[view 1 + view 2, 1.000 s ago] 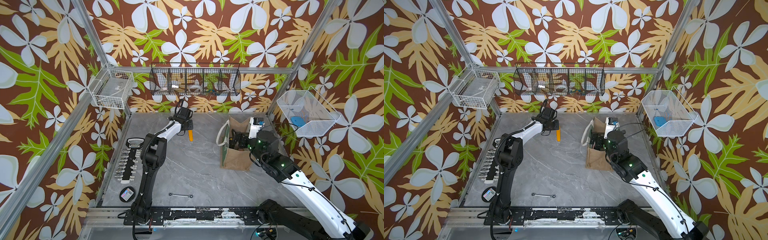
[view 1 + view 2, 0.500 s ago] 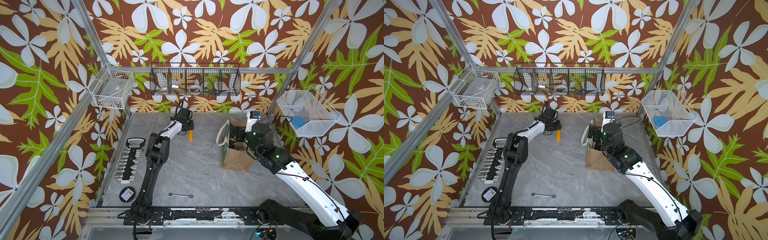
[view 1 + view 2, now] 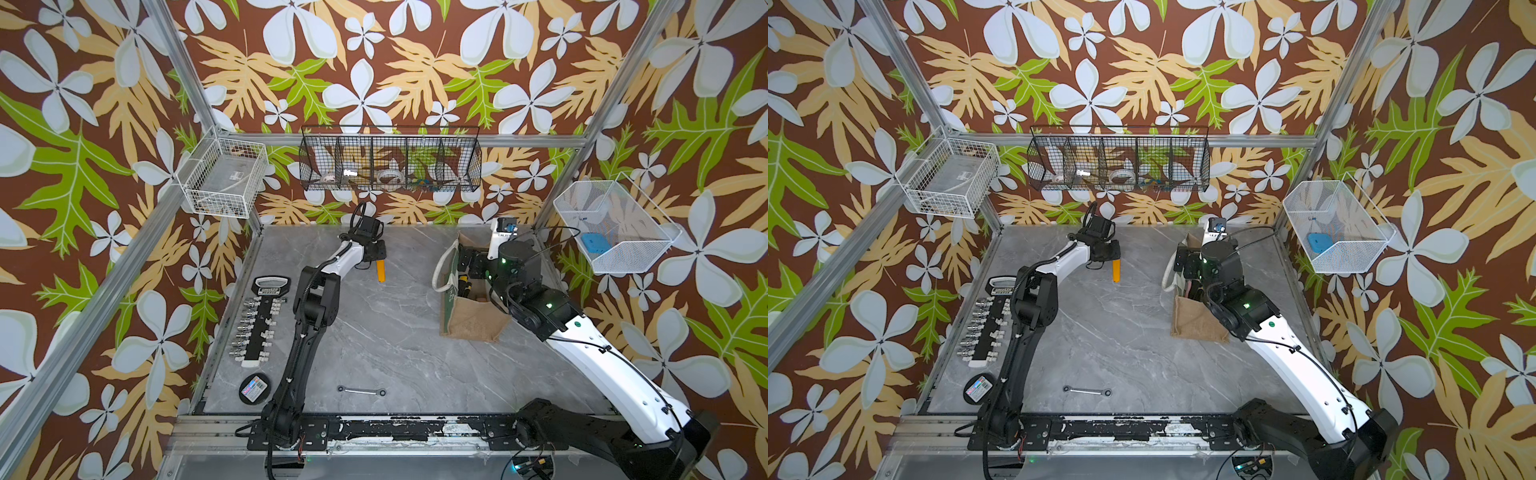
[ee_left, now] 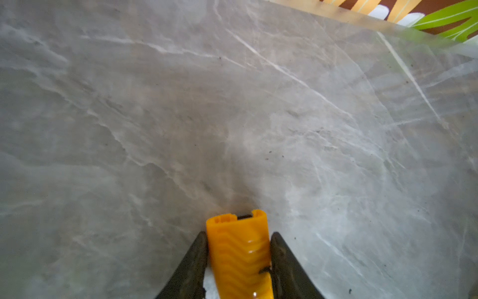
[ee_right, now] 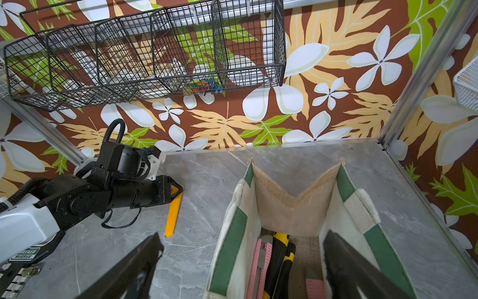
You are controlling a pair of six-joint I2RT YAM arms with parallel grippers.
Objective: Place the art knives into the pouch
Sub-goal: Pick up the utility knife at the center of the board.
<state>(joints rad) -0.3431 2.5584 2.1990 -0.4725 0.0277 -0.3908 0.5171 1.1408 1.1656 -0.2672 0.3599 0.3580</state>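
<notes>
The orange art knife (image 3: pixel 380 272) (image 3: pixel 1116 270) lies flat on the grey table near the back wall. My left gripper (image 3: pixel 376 253) (image 4: pixel 239 234) is part open around its handle end (image 4: pixel 239 256), both dark fingers close by its sides. The tan pouch (image 3: pixel 469 320) (image 5: pixel 292 212) with green-and-white lining stands upright at the right. Over its mouth my right gripper (image 5: pixel 241 235) (image 3: pixel 469 262) stands wide open, neither finger inside. A pink cutter (image 5: pixel 258 264) and a black-and-yellow tool (image 5: pixel 279 256) lie in the pouch.
A socket rail (image 3: pixel 259 320) and a round black tin (image 3: pixel 254 388) lie along the left edge. A small wrench (image 3: pixel 361 390) lies near the front. A black wire basket (image 3: pixel 390 160) hangs on the back wall, white baskets (image 3: pixel 222 176) (image 3: pixel 611 226) on the sides.
My left jaws have narrowed around the knife. The right arm has shifted slightly toward the back wall, its gripper still over the pouch's mouth.
</notes>
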